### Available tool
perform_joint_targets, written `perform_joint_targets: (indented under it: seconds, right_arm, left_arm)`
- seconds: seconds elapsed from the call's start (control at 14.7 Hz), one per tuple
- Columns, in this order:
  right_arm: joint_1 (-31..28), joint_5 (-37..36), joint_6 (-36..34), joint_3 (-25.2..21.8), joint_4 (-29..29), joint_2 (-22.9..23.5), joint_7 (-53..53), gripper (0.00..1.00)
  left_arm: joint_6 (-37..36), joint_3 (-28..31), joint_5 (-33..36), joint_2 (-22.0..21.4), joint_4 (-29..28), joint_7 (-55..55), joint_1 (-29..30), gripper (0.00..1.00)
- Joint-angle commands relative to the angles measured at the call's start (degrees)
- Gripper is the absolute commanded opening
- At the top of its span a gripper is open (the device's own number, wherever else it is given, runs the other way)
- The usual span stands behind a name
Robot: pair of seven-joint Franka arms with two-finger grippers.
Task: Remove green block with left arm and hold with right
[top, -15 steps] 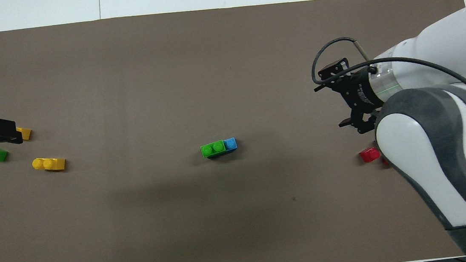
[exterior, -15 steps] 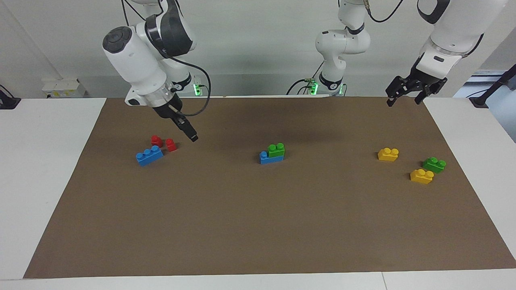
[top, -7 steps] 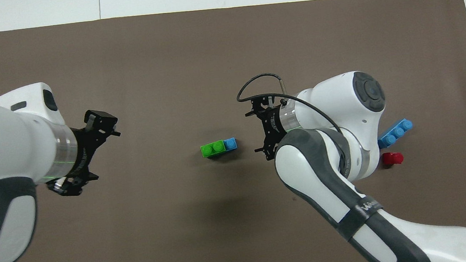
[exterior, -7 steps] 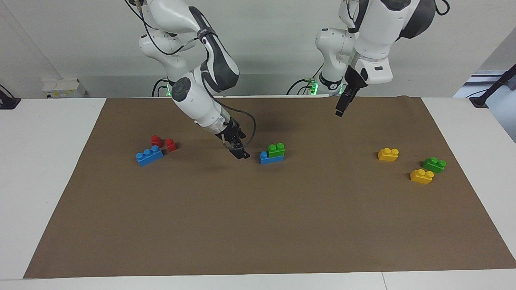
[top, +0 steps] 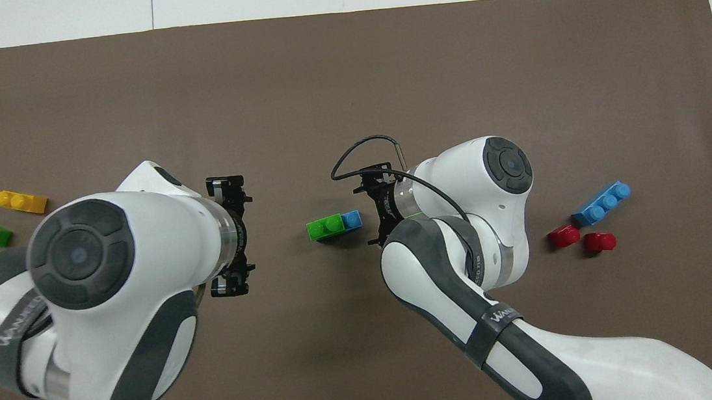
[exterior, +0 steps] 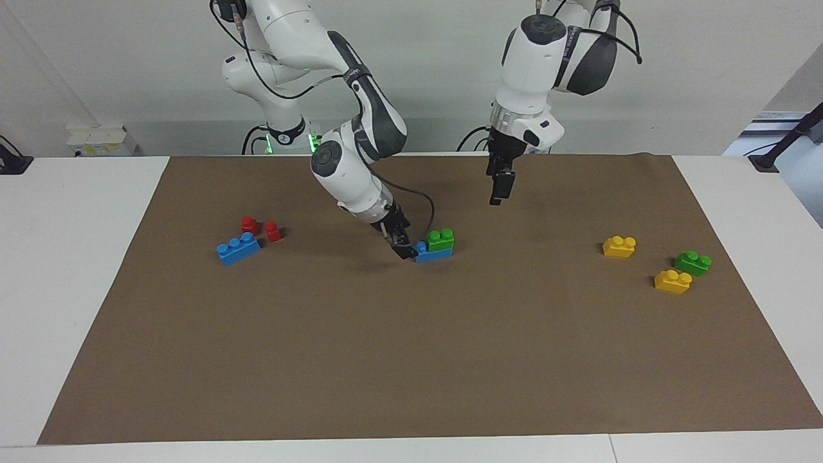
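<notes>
Nothing is separated: green block (exterior: pixel 441 239) sits on blue brick (exterior: pixel 432 254); right gripper (exterior: pixel 407 251) is near it, left gripper (exterior: pixel 499 190) hovers; finger spread unclear.

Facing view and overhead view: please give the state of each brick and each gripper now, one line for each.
green block: stacked on blue brick, not removed.
blue brick: flat on the mat, right gripper near its end.
right gripper: low, near the blue brick.
left gripper: raised over the mat, holding nothing.
second green block: loose beside a yellow brick.
</notes>
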Motion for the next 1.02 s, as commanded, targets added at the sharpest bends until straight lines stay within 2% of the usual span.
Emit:
perform_joint_targets:
  seconds: [0.0,0.34,0.48,0.61,0.75,0.82,0.95]
  right_arm:
    - [1.6,1.9,3.3,-0.1,-0.4,1.3,0.1,0.98]
    - [3.4,2.5,8.6,-0.1,-0.4,4.4,0.1,0.98]
    - [3.4,2.5,9.1,-0.1,-0.4,5.1,0.0,0.97]
    - [3.8,2.5,9.4,-0.1,-0.4,5.1,0.1,0.71]
    - [3.8,2.5,9.1,-0.2,-0.4,5.1,-0.1,0.15]
    - [3.7,2.5,9.2,-0.1,-0.3,5.1,-0.3,0.00]
    - [3.4,2.5,9.2,-0.2,-0.2,5.1,-0.2,0.00]
  left_arm:
    - [4.6,0.9,-0.7,4.8,-0.4,-6.3,-3.0,1.00]
    - [10.8,1.0,-0.7,10.3,-1.8,-14.2,-6.5,1.00]
    - [13.0,1.0,-0.7,11.1,-2.5,-16.5,-7.0,1.00]
    - [14.5,1.0,-0.7,11.5,-2.6,-17.6,-7.0,1.00]
    - [16.1,1.0,-0.7,12.6,-2.7,-18.0,-7.0,1.00]
    - [16.8,1.0,-0.7,12.9,-3.1,-18.1,-7.0,1.00]
    - [17.9,1.0,-0.7,14.0,-3.7,-18.3,-7.2,1.00]
